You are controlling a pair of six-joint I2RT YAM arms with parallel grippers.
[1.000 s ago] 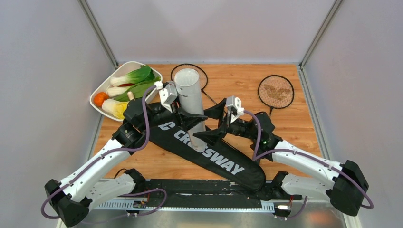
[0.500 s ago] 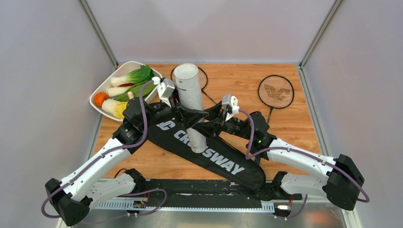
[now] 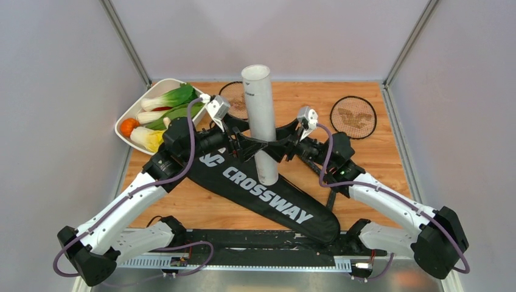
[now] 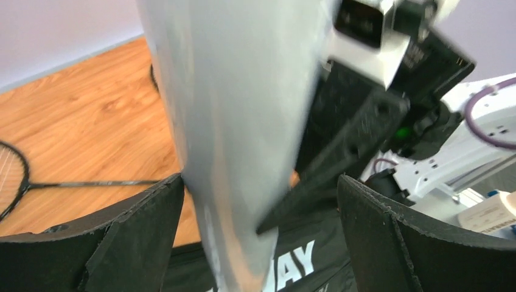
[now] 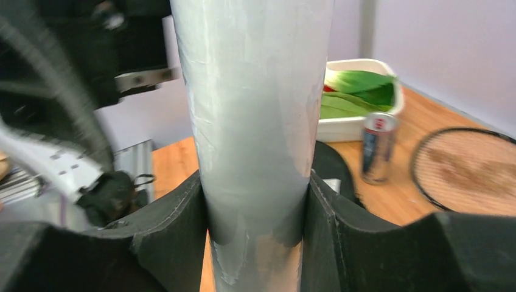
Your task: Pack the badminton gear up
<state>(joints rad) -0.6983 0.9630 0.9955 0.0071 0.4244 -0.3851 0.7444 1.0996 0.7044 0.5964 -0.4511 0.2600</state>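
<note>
The tall white plastic tube (image 3: 258, 103) stands clamped in your right gripper (image 5: 255, 201); your left gripper (image 4: 260, 182) gapes around it.

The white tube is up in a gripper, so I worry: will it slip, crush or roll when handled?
Probably stiff: the white tube shows no denting where the right gripper clamps it. Its smooth, slightly glossy surface may slip under a light grip. Laid down, the cylinder would likely roll.
</note>
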